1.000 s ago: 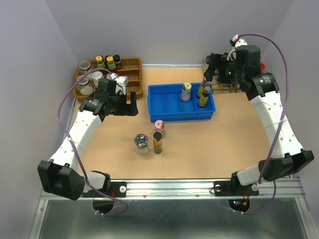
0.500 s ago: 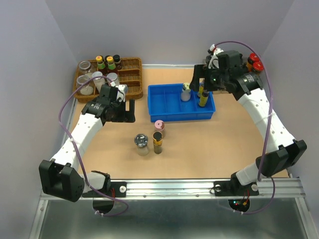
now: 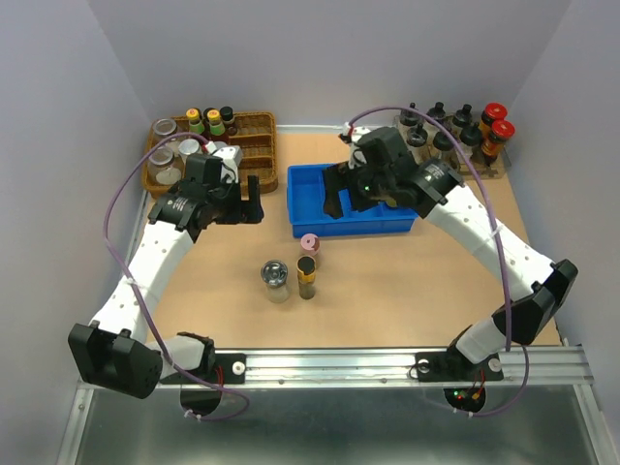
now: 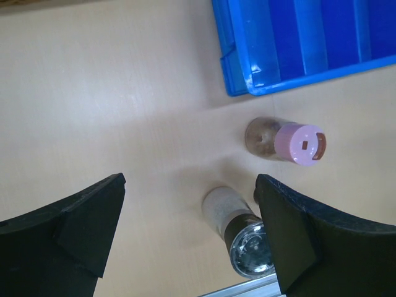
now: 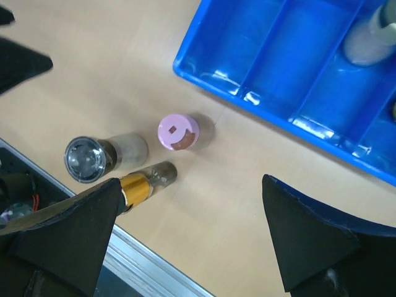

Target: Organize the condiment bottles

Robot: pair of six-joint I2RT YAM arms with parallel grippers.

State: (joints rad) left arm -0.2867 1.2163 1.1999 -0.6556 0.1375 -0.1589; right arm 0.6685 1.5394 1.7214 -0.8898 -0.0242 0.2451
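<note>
Hovering with the right gripper (image 3: 347, 199) over the blue tray (image 3: 387, 225), fingers spread, nothing held (probably lining up on the pink-lidded jar (image 3: 309, 244) just outside). Holding the left gripper (image 3: 254, 201) open and empty too. Leaving silver-lidded jar (image 3: 276, 275) and gold-banded bottle (image 3: 306, 279) standing beside it, untrayed.

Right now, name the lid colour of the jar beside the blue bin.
Pink lid, clearest from left wrist.

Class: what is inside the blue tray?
Seen: one pale-lidded jar standing in a compartment of the blue tray. The right arm covers much of it from above, so other contents are hidden.
</note>
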